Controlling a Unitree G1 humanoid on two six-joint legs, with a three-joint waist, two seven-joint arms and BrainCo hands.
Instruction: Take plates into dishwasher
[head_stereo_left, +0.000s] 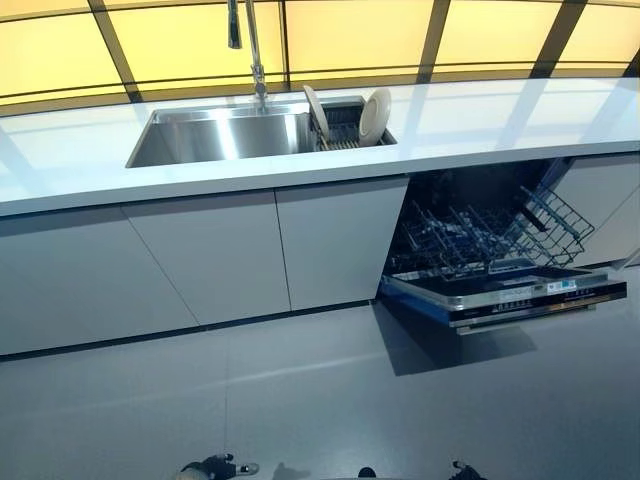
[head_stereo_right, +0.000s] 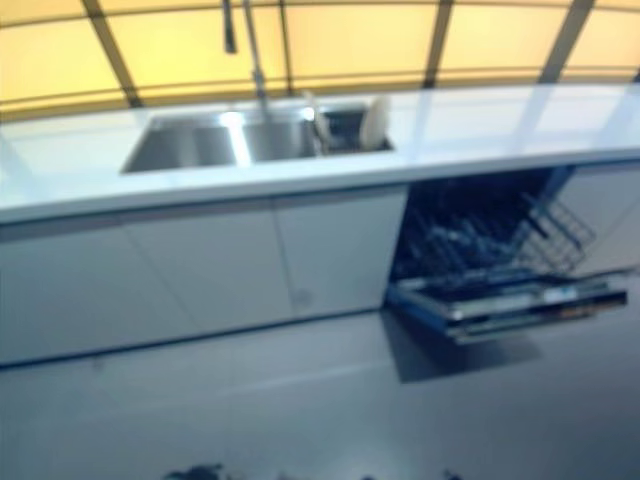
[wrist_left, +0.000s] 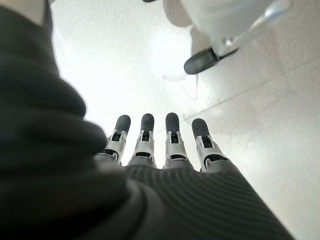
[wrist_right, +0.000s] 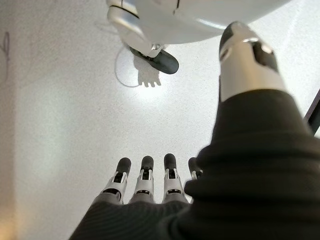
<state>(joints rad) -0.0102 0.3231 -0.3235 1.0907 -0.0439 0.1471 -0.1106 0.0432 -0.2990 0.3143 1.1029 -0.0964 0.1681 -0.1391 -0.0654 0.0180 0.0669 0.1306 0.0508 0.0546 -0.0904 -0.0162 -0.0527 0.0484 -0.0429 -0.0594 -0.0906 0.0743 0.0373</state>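
Our left hand (wrist_left: 165, 150) hangs low at our side with its fingers (wrist_left: 171, 137) straight and spread in a row, pointing down at the pale floor (wrist_left: 125, 65); it holds nothing. Our right hand (wrist_right: 150, 190) hangs the same way on the other side, fingers (wrist_right: 146, 180) straight, thumb (wrist_right: 247, 60) apart and raised, and it too holds nothing. Both hands sit well short of the counter and of everything on it.

The plates are far ahead of both hands, up in the dish rack (head_stereo_left: 340, 128) that sits in the right end of the steel sink (head_stereo_left: 215, 135). We see two of them: one plate (head_stereo_left: 316, 110) stands on edge at the rack's left side, tilted, and a second plate (head_stereo_left: 375, 115) stands on edge at the rack's right side. They are apart from each other, with bare rack wires between. A tall faucet (head_stereo_left: 255, 50) rises behind the sink, to the left of the rack.

The white counter (head_stereo_left: 480, 120) runs across in front of us above grey cabinet doors (head_stereo_left: 210, 260). Ahead and toward our right hand's side, the dishwasher (head_stereo_left: 500, 250) stands open beneath the counter, its door (head_stereo_left: 520, 295) folded down and its lower wire basket (head_stereo_left: 480, 240) pulled out over the door. We see no plates in that basket. The dishwasher lies below and to the right of the rack, well apart from either hand.
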